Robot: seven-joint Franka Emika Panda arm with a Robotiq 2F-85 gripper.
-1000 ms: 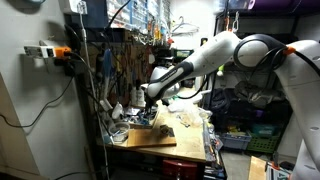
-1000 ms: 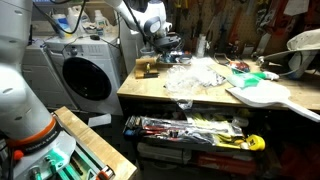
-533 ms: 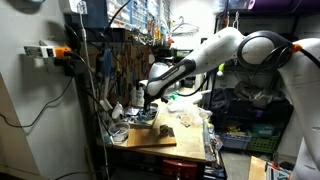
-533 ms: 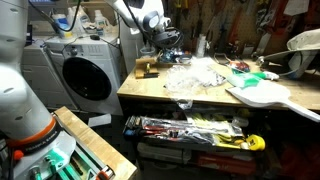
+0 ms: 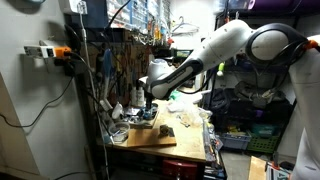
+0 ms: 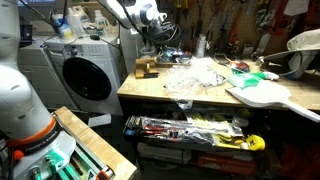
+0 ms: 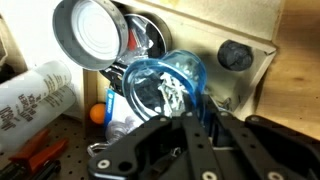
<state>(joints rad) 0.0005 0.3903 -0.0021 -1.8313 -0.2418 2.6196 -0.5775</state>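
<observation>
Blue cup [image 7: 165, 85] sits just beyond your fingertips in the wrist view; it is clear, blue-tinted plastic, round-rimmed and thin-walled, with many small white pieces lying inside. Its open mouth faces up at your wrist camera, so its long axis runs roughly in line with the gripper [image 7: 195, 135], not across it. In an exterior view the cup [image 5: 143, 117] stands at the far left end of the workbench [image 5: 165, 140], directly under the gripper [image 5: 148, 103].

The black fingers stand close together with only a narrow gap between them, and their tips overlap the cup's near rim; you cannot tell from these pictures whether they pinch the rim or merely hover over it.

Far left of the cup leans a tin can [image 7: 90, 30]: bare shiny metal, cylindrical, mouth turned toward the camera, touching or just beside a second metal can [image 7: 148, 35]. Right of the cup a matt black knob [image 7: 235, 55] sits on a pale wooden board [image 7: 295, 80] with visible grain. At near left lie smooth white plastic bottles [image 7: 35, 100] and a small orange ball [image 7: 97, 113]; the lettering on the bottles is partly legible.

In an exterior view the gripper [image 6: 160, 40] hangs above a cluttered wooden tray [image 6: 146, 68].
</observation>
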